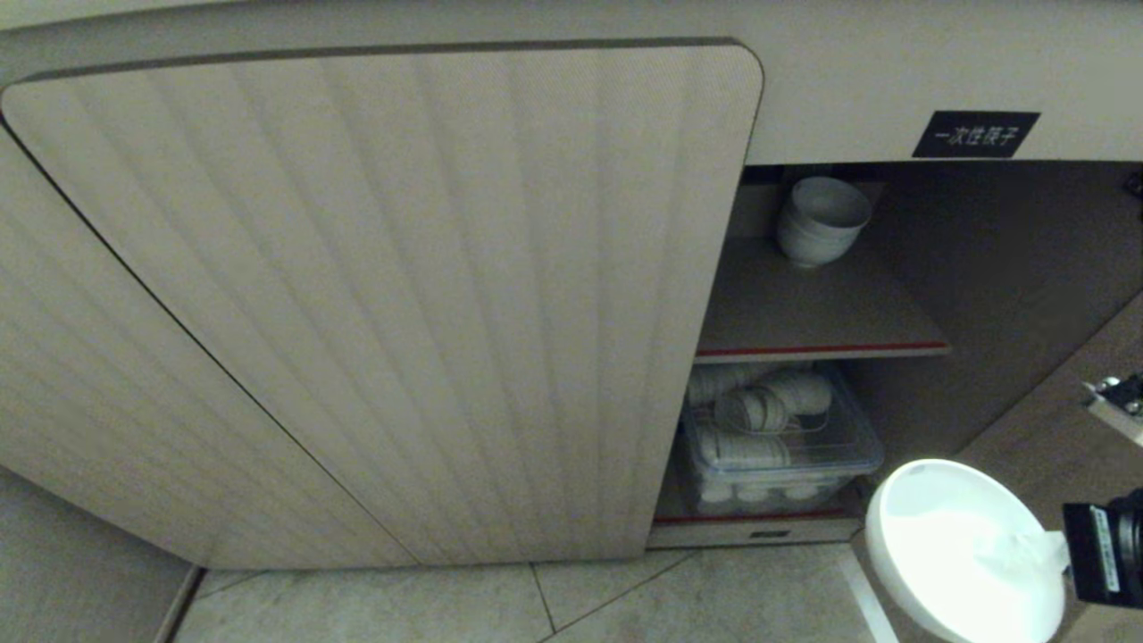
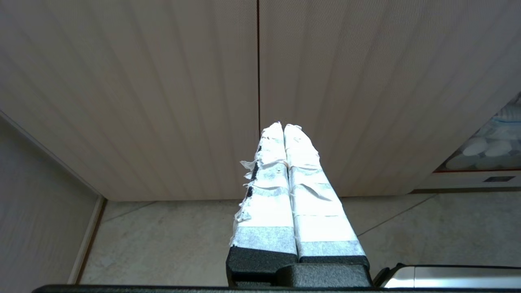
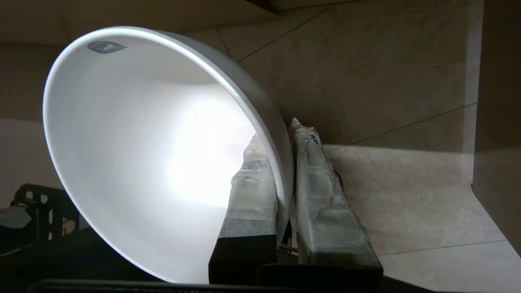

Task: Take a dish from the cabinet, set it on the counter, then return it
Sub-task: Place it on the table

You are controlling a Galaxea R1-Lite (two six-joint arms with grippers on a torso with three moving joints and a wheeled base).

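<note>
the right hand (image 3: 285, 162) is clamped on the rim of the dish (image 3: 134, 146), one finger inside it and one outside. the dish (image 1: 960, 545) is held tilted in the air, low at the right, above the tiled floor (image 1: 625, 598) in front of the open cabinet (image 1: 804, 304). a pile of bowls (image 1: 820, 219) stands on the upper shelf. the left hand (image 2: 283, 127) has its fingers together, facing the closed fluted door (image 2: 163, 89).
</note>
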